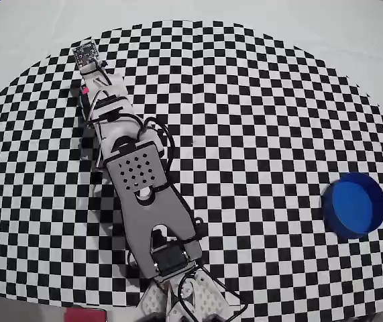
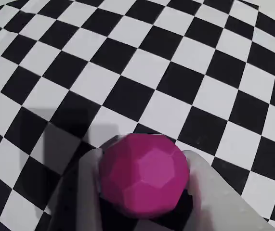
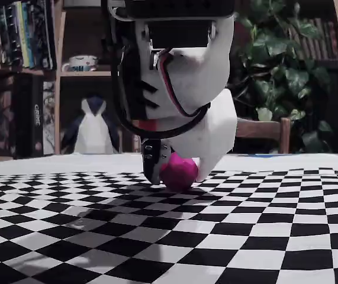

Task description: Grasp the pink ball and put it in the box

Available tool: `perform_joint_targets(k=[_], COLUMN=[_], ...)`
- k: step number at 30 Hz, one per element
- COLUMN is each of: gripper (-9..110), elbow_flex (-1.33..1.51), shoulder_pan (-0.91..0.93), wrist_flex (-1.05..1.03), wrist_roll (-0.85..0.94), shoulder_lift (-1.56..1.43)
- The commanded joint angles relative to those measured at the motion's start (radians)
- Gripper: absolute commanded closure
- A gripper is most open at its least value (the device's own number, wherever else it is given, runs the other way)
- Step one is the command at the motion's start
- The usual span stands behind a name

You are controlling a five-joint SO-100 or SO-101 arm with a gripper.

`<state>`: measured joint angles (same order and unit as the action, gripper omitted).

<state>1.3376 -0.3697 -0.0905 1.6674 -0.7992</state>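
Note:
The pink ball [image 2: 144,175] is faceted and magenta, and sits between the two white fingers [image 2: 86,192] at the bottom of the wrist view. My gripper [image 2: 144,159] is shut on it. In the fixed view the ball [image 3: 179,171] is held at the gripper [image 3: 174,173], low over the checkered cloth; I cannot tell whether it touches. In the overhead view the arm reaches to the far left, and only a sliver of the ball [image 1: 84,90] shows at the gripper [image 1: 85,86]. The box [image 1: 354,204] is a round blue container at the right edge of the cloth.
A black-and-white checkered cloth [image 1: 245,121] covers the table. The arm's base [image 1: 178,288] stands at the near edge in the overhead view. Behind the table in the fixed view are bookshelves [image 3: 15,41], a penguin figure [image 3: 93,127], a plant and chairs.

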Motion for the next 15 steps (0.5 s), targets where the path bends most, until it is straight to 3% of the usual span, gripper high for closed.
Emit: perform_joint_targets(k=[1,15], gripper=[101,101], elbow_flex=[0.023,0.224], shoulder_pan=[0.005,0.009], wrist_flex=[-0.005,0.0], wrist_roll=[-0.008,-0.008], shoulder_lift=[-0.129,-0.373])
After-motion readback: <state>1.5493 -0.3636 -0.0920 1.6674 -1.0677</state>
